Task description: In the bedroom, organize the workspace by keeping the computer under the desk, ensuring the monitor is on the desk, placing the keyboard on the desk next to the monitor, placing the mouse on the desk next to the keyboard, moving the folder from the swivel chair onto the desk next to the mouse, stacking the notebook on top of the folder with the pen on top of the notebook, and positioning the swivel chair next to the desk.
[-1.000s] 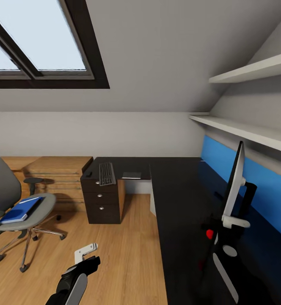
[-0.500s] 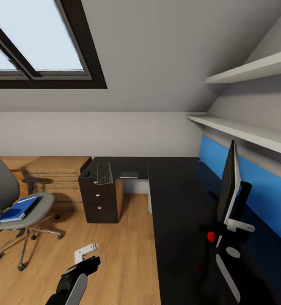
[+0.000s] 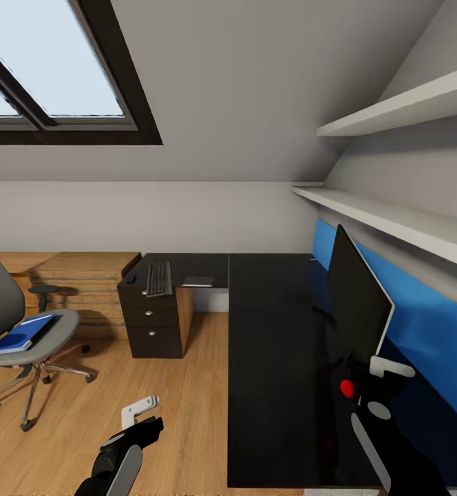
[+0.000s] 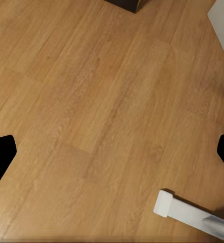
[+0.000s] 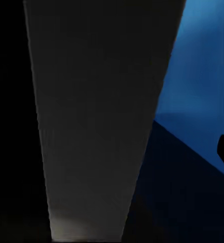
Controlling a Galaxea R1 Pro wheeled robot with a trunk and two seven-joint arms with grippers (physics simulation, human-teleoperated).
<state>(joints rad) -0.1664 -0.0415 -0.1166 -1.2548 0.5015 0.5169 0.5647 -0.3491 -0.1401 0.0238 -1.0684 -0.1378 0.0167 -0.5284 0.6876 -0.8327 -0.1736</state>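
right gripper (image 3: 366,375) seems clamped on the monitor (image 3: 356,303), its screen's long axis running along the desk (image 3: 277,358) back panel

Black monitor (image 3: 356,303) in my right grip, upright over long arm of glossy black desk (image 3: 277,358), before blue back panel. Keyboard (image 3: 158,277) and small mouse (image 3: 131,279) on far wing, above drawers. Blue folder (image 3: 18,335) flat on grey swivel chair (image 3: 22,337) seat (well apart from desk).
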